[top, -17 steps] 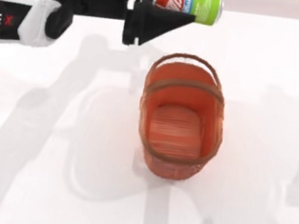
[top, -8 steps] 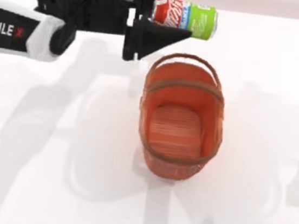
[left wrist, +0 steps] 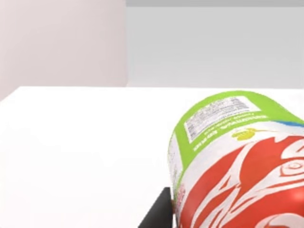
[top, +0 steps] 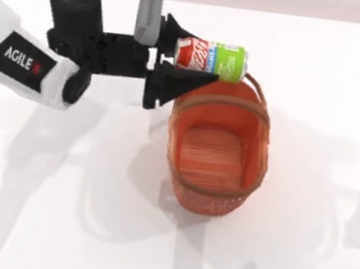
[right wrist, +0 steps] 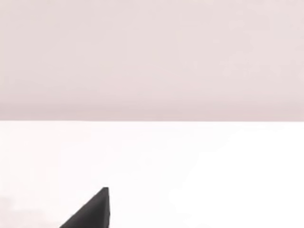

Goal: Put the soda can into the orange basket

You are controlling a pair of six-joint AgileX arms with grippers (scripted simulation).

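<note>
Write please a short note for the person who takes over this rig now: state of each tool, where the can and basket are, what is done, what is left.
Left tool: shut on the soda can, holding it on its side in the air, over the far rim of the orange basket.
Right tool: only one dark finger tip shows in its wrist view; the arm is out of the top view, seemingly parked.
Basket: upright on the table, nothing inside.
Done: can is grasped, lifted and carried to the basket.
Left: bring it over the opening, lower, release, withdraw.
</note>
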